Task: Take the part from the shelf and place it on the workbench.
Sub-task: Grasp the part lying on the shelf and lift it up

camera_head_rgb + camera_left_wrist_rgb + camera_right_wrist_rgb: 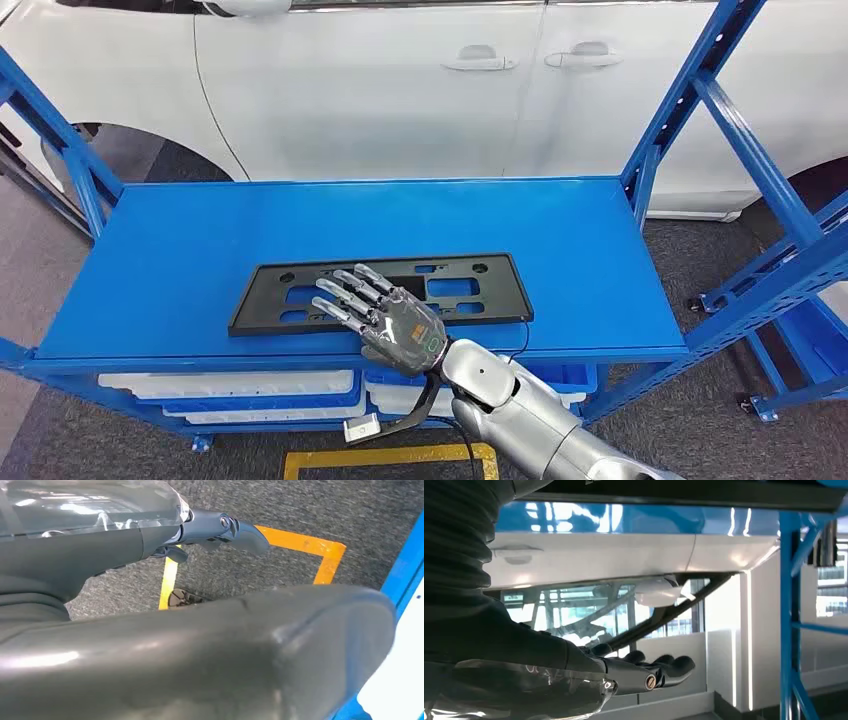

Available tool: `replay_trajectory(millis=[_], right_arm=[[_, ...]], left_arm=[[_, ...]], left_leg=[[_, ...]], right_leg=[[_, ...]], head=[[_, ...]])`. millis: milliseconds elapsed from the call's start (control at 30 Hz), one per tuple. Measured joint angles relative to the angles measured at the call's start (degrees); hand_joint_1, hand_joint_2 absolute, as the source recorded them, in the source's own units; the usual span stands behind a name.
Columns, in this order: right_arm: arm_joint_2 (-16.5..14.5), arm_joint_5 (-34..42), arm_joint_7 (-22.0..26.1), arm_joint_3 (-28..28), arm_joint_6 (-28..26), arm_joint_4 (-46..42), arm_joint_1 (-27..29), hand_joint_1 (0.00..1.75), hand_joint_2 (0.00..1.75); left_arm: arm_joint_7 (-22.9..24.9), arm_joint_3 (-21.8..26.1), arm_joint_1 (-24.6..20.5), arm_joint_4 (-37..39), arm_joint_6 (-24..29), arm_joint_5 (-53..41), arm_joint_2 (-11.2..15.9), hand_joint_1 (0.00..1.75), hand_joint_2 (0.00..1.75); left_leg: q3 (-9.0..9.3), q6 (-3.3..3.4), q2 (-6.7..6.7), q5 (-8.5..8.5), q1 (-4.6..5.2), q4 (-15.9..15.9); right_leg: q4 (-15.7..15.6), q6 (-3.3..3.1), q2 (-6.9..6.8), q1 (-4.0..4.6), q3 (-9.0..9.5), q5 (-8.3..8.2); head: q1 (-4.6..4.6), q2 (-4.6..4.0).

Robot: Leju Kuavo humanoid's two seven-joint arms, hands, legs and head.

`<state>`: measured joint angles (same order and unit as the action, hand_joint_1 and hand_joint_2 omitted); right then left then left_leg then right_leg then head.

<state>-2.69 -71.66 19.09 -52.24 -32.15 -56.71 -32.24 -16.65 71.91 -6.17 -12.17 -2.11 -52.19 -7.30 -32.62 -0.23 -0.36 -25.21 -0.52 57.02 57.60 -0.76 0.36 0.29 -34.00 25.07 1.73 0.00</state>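
head view: my right hand [392,322] reaches in from below on a silver arm [530,415] and sits over the near middle of the part [300,297], a flat black rectangular frame with cut-out windows and small holes. the part lies flat on the blue shelf [580,260], towards its front edge, long side parallel to that edge. my fingers [345,295] are stretched out and spread apart above the frame, clamped on nothing; whether the fingertips touch the plastic i cannot tell.

behind the shelf stands a white car [420,90] with two door handles side by side. blue uprights and diagonal braces frame the shelf on both sides. white bins [230,385] sit on the level below, and a yellow floor marking [390,460] runs on the grey carpet in front.

left wrist view: my left hand [220,530] hangs above grey carpet and a yellow taped outline [300,545], one dark finger extended and holding nothing; how the other fingers lie i cannot tell.

right wrist view: my right hand's dark fingers [669,667] lie extended side by side, with the car's body and side mirror [659,591] beyond them.
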Motion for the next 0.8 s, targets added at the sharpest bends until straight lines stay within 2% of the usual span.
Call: replay_trajectory(millis=[67, 100, 133, 200, 233, 267, 300, 367, 400, 433, 467, 533, 600, 633, 700, 733, 767, 800], right_arm=[[-0.6, 0.2, 0.0, -0.2, -0.1, 1.0, -0.5, 0.00, 1.75], [-1.2, 0.3, 0.0, -0.4, -0.2, 2.0, -0.9, 0.00, 1.75], [-1.9, 0.5, 0.0, -0.7, -0.3, 3.0, -1.4, 0.00, 1.75], [-2.9, 0.8, 0.0, -1.2, -0.4, 4.8, -2.1, 0.00, 1.75], [-3.2, 0.9, 0.0, -1.4, -0.4, 5.6, -2.2, 0.00, 1.75], [-3.5, 0.9, 0.0, -1.6, -0.4, 6.2, -2.2, 0.00, 1.75], [-3.8, 0.9, 0.0, -1.8, -0.4, 6.8, -2.3, 0.00, 1.75], [-4.4, 0.8, -0.1, -2.0, -0.3, 7.6, -2.6, 0.00, 1.75], [-4.7, 0.7, -0.1, -2.2, -0.2, 7.9, -2.9, 0.00, 1.75], [-4.9, 0.6, -0.2, -2.3, -0.1, 8.2, -3.2, 0.00, 1.75], [-5.1, 0.4, -0.4, -2.4, 0.0, 8.6, -3.4, 0.00, 1.75], [-5.5, -0.2, -0.8, -2.7, 0.3, 9.4, -3.8, 0.00, 1.75], [-5.9, -1.0, -1.4, -3.0, 0.8, 10.1, -4.3, 0.00, 1.75], [-6.1, -1.3, -1.6, -3.2, 1.0, 10.4, -4.6, 0.00, 1.75], [-6.3, -1.9, -2.3, -3.8, 1.4, 11.3, -5.1, 0.00, 1.75], [-6.4, -2.3, -2.8, -4.1, 1.5, 11.8, -5.2, 0.00, 1.75], [-6.4, -2.7, -3.3, -4.4, 1.6, 12.4, -5.2, 0.00, 1.75], [-6.6, -3.0, -3.9, -4.7, 1.9, 13.1, -5.4, 0.00, 1.75]], left_arm=[[0.0, 0.0, 0.0, 0.0, 0.1, 0.0, 0.0, 0.00, 0.00], [0.0, 0.0, 0.0, 0.0, 0.1, 0.1, 0.1, 0.00, 0.00], [0.0, 0.0, 0.0, 0.0, 0.1, 0.1, 0.1, 0.00, 0.00], [0.0, 0.0, 0.1, 0.0, 0.2, 0.2, 0.1, 0.00, 0.00], [0.0, 0.0, 0.2, 0.0, 0.2, 0.2, 0.1, 0.00, 0.00], [0.0, 0.0, 0.3, 0.0, 0.2, 0.3, 0.2, 0.00, 0.00], [-0.1, 0.0, 0.5, 0.0, 0.2, 0.4, 0.2, 0.00, 0.00], [-0.2, 0.0, 0.5, 0.0, 0.1, 0.5, 0.3, 0.00, 0.00], [-0.2, 0.0, 0.5, 0.0, 0.1, 0.5, 0.3, 0.00, 0.00], [-0.3, 0.0, 0.5, 0.0, 0.0, 0.5, 0.3, 0.00, 0.00], [-0.3, 0.0, 0.5, 0.0, 0.0, 0.5, 0.3, 0.00, 0.00], [-0.4, 0.0, 0.6, 0.0, -0.2, 0.5, 0.3, 0.00, 0.00], [-0.6, 0.0, 0.6, 0.0, -0.2, 0.5, 0.3, 0.00, 0.00], [-0.6, 0.0, 0.6, 0.0, -0.3, 0.4, 0.3, 0.00, 0.00], [-0.8, 0.0, 0.5, 0.0, -0.3, 0.4, 0.3, 0.00, 0.00], [-0.8, 0.0, 0.5, 0.0, -0.3, 0.4, 0.3, 0.00, 0.00], [-0.9, 0.0, 0.5, 0.0, -0.3, 0.4, 0.3, 0.00, 0.00], [-1.0, 0.0, 0.5, 0.0, -0.3, 0.3, 0.3, 0.00, 0.00]], left_leg=[[-0.11, -0.30, 0.02, -0.44, -0.02, 0.4], [-0.56, -0.57, 0.03, -1.29, -0.06, 1.7], [-1.69, -0.81, 0.04, -2.76, -0.13, 4.2], [-5.49, -1.25, 0.05, -6.37, -0.27, 12.2], [-7.29, -1.42, 0.06, -7.43, -0.32, 15.6], [-8.17, -1.51, 0.06, -7.34, -0.33, 17.0], [-7.84, -1.53, 0.06, -6.07, -0.34, 15.9], [-4.42, -1.37, 0.11, -1.90, -0.39, 8.3], [-2.60, -1.15, 0.10, -0.43, -0.32, 4.5], [-1.42, -0.87, 0.08, 0.34, -0.26, 1.9], [-0.91, -0.55, 0.04, 0.45, -0.17, 0.8], [-0.92, 0.15, -0.03, 0.45, -0.12, 0.6], [-0.83, 0.83, 0.01, 0.63, -0.29, 0.4], [-0.79, 1.14, 0.05, 0.71, -0.38, 0.3], [-0.84, 1.51, 0.12, 0.68, -0.34, 0.3], [-0.84, 1.58, 0.11, 0.65, -0.29, 0.3], [-0.82, 1.61, 0.08, 0.62, -0.24, 0.3], [-0.78, 1.61, 0.04, 0.60, -0.18, 0.3]], right_leg=[[-0.5, -0.38, -0.04, -0.31, 0.32, -0.20], [-0.8, -0.70, -0.07, -0.48, 0.54, -0.31], [-1.0, -0.96, -0.11, -0.62, 0.75, -0.38], [-1.1, -1.22, -0.19, -0.57, 0.85, -0.30], [-1.0, -1.27, -0.22, -0.53, 0.85, -0.25], [-1.0, -1.27, -0.22, -0.50, 0.88, -0.18], [-0.9, -1.22, -0.19, -0.51, 0.94, -0.07], [-0.5, -0.95, -0.11, -0.53, 1.12, 0.26], [-0.3, -0.71, -0.05, -0.42, 1.13, 0.46], [-0.2, -0.46, -0.02, -0.31, 1.09, 0.58], [-0.1, -0.20, 0.00, -0.20, 1.03, 0.65], [-0.1, 0.31, 0.01, -0.09, 0.96, 0.67], [1.3, 0.90, -0.02, -0.19, 0.43, 1.74], [3.5, 1.20, -0.03, -0.29, -0.59, 3.11], [11.2, 1.61, -0.07, -0.49, -4.24, 6.85], [14.9, 1.72, -0.07, -0.57, -6.06, 8.11], [16.9, 1.74, -0.07, -0.59, -7.17, 8.37], [16.6, 1.64, -0.07, -0.59, -7.15, 7.45]], head=[[0.00, 0.00], [0.01, 0.00], [0.01, 0.00], [0.02, 0.00], [0.02, 0.00], [0.02, 0.00], [0.02, 0.00], [0.02, 0.00], [0.01, 0.00], [0.01, 0.00], [0.00, 0.00], [0.01, 0.00], [0.01, 0.00], [0.01, 0.00], [0.00, 0.00], [0.00, 0.00], [0.00, 0.00], [0.00, 0.00]])
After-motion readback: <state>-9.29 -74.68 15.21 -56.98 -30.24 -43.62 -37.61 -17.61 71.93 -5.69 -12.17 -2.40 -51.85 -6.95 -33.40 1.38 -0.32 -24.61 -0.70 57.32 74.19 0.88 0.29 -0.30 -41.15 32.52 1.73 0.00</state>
